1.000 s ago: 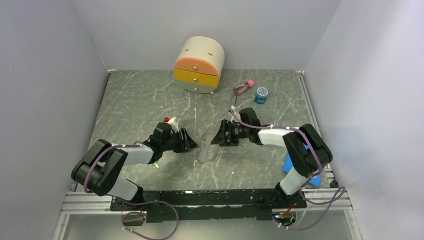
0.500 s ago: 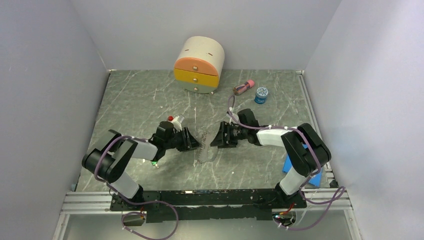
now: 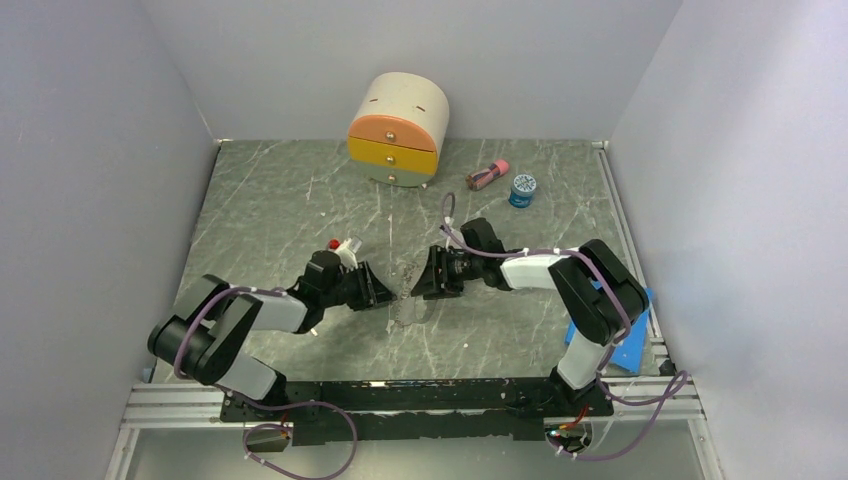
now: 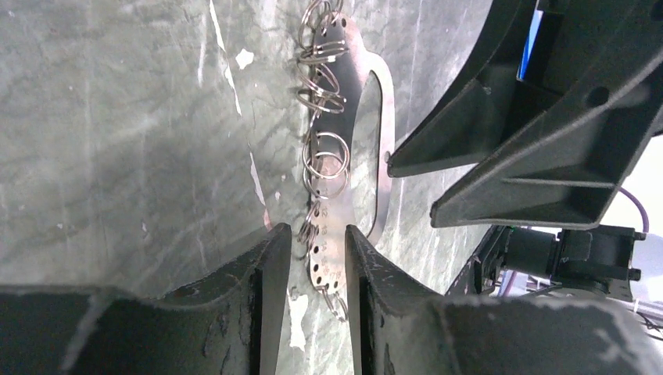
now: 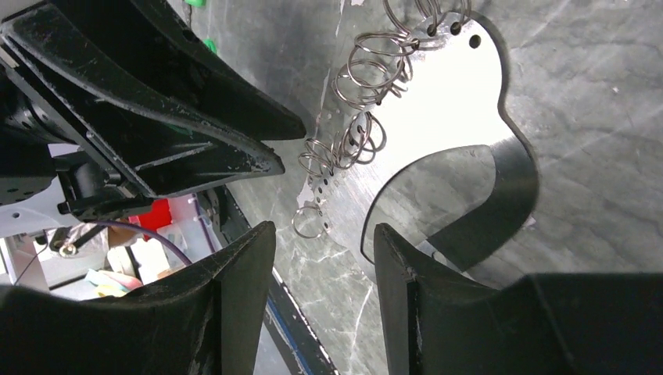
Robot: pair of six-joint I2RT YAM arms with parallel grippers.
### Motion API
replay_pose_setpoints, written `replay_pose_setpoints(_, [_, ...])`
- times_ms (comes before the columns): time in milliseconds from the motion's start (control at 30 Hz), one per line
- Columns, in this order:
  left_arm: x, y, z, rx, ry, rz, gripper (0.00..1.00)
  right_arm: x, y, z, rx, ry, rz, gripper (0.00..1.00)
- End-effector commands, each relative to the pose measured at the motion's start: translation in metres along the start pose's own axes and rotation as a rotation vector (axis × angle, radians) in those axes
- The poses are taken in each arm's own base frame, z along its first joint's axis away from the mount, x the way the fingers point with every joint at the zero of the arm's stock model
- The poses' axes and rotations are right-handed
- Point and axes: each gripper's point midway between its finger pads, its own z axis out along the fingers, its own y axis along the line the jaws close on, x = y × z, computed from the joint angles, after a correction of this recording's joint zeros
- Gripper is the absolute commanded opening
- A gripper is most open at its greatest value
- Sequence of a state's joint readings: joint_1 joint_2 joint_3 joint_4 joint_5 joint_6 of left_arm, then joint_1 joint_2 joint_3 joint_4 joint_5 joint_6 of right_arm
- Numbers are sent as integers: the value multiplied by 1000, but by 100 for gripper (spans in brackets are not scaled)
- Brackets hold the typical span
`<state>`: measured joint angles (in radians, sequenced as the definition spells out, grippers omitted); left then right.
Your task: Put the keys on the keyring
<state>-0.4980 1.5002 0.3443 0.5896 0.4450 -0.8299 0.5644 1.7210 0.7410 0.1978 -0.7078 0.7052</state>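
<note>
Black rail (image 3: 420,395) at the near table edge carries both arm bases, and a blue object (image 3: 628,345) lies just beside the right one. From there the two arms reach inward over the grey-green marbled table (image 3: 270,190) and meet near its middle, fingertips facing each other.

Between them lies a thin silvery metal plate (image 4: 356,94) with a curved cut-out and a row of small holes along one edge. A cluster of split rings (image 4: 324,156) is threaded through those holes; this is the only ring hardware in view.

The left gripper (image 4: 318,230) stands low at the plate's near end with its jaws at a narrow gap. The holed edge and a ring sit in that gap, and no firm pinch shows. The right gripper (image 5: 322,230) comes in from the other side with a wider gap. One loose-looking ring and the plate's edge lie in front of the opening, and nothing is gripped.

In the right wrist view, small bright green bits (image 5: 209,45) show behind the left gripper's fingers, well apart from the rings. They are too small to tell whether they are keys.

Further back on the right are a pink tube (image 3: 488,174) and a small blue jar (image 3: 522,189), near each other. A rounded cream drawer unit (image 3: 398,130) with orange and yellow fronts stands against the back wall.
</note>
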Motion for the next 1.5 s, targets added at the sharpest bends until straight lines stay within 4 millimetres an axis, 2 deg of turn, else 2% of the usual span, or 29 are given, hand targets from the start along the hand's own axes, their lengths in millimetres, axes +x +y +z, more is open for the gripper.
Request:
replay_pose_setpoints(0, [3, -2, -8, 8, -9, -12, 36, -14, 13, 7, -33, -29, -30, 52])
replay_pose_setpoints(233, [15, -4, -11, 25, 17, -21, 33, -16, 15, 10, -30, -25, -38, 51])
replay_pose_setpoints(500, [18, -11, -7, 65, 42, 3, 26, -16, 13, 8, -8, -28, -46, 51])
replay_pose_setpoints(600, [18, -15, -4, 85, 48, 11, 20, -17, 11, 7, 9, -29, -54, 51])
replay_pose_setpoints(667, [19, -17, -4, 93, 61, 20, 9, -17, 12, 5, 13, -33, -60, 51])
replay_pose_setpoints(733, [19, -19, -4, 100, 66, 32, 3, -18, 13, 3, 18, -35, -71, 51])
replay_pose_setpoints(1067, [16, -19, -11, 55, 65, 87, 3, -17, 12, 1, 28, -35, -88, 51])
replay_pose_setpoints(1100, [15, -19, -12, 49, 65, 95, 5, -17, 12, 1, 27, -36, -89, 51])
replay_pose_setpoints(1167, [13, -19, -14, 37, 60, 109, 16, -18, 14, 0, 27, -39, -95, 51])
replay_pose_setpoints(1233, [11, -21, -18, 39, 47, 127, 34, -18, 14, -1, 31, -40, -102, 51])
replay_pose_setpoints(1300, [8, -25, -21, 48, 28, 140, 47, -19, 12, -1, 47, -40, -108, 51])
replay_pose_setpoints(1367, [5, -29, -25, 53, 7, 148, 55, -21, 10, -2, 62, -42, -116, 51])
replay_pose_setpoints(1467, [0, -28, -28, 34, -17, 157, 60, -23, 10, -3, 75, -46, -129, 51])
